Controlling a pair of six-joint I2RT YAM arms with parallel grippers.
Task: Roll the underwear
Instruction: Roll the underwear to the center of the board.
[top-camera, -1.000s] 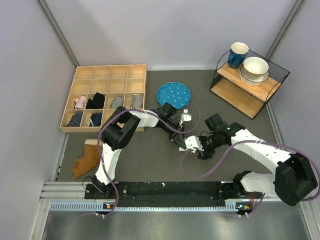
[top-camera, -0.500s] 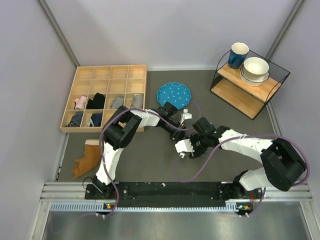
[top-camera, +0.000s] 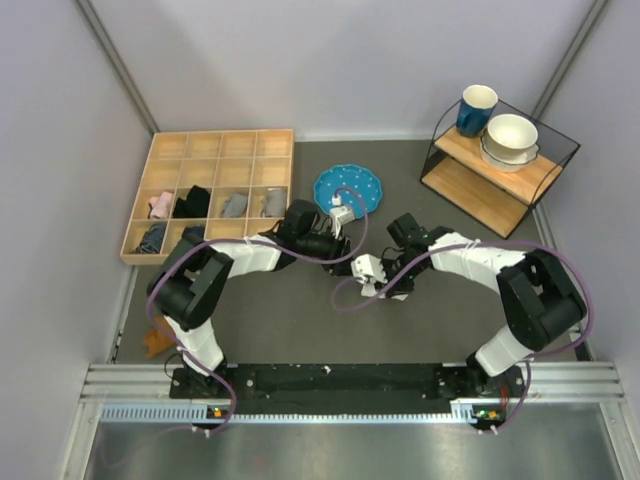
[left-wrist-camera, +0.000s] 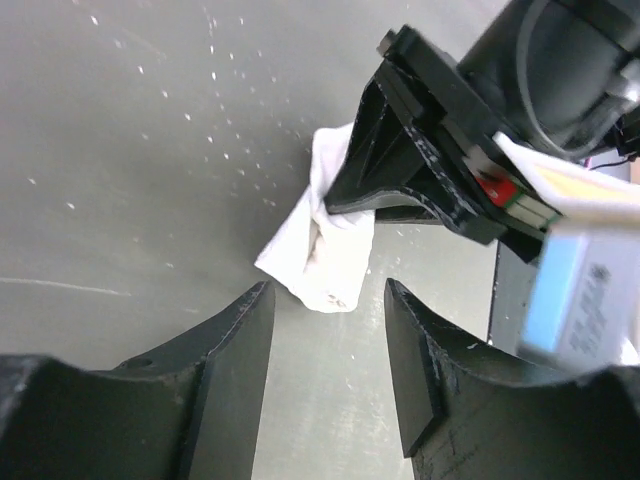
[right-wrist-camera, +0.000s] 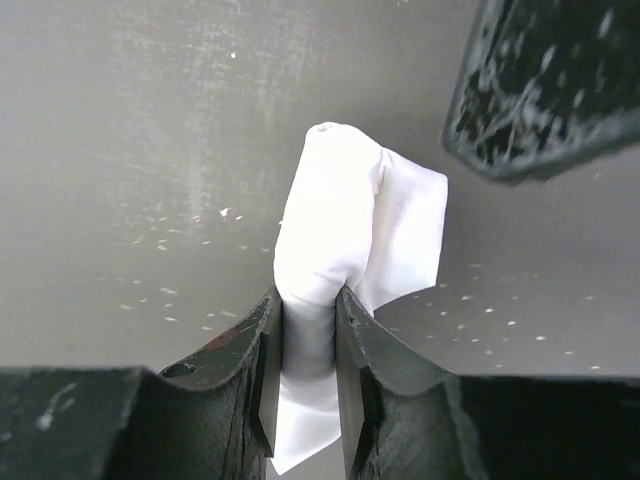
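Note:
The underwear (right-wrist-camera: 330, 230) is a small white rolled bundle on the grey table. My right gripper (right-wrist-camera: 308, 300) is shut on its near end, and a loose flap (right-wrist-camera: 410, 230) hangs to the right of the roll. In the left wrist view the bundle (left-wrist-camera: 325, 250) lies partly under the right gripper's black fingers (left-wrist-camera: 400, 170). My left gripper (left-wrist-camera: 325, 295) is open and empty, just short of the bundle. In the top view both grippers meet below the plate, left (top-camera: 338, 260) and right (top-camera: 372, 283), and the cloth is mostly hidden there.
A blue dotted plate (top-camera: 348, 185) lies just behind the grippers. A wooden compartment tray (top-camera: 215, 150) with small cloth bundles stands at the back left. A wire shelf (top-camera: 500, 170) with bowls and a mug stands at the back right. A brown object (top-camera: 170, 320) lies at the left.
My right gripper has come down and closed on the bundle. My left arm has swung its elbow out to the left, and its gripper has drawn back a little from the cloth.

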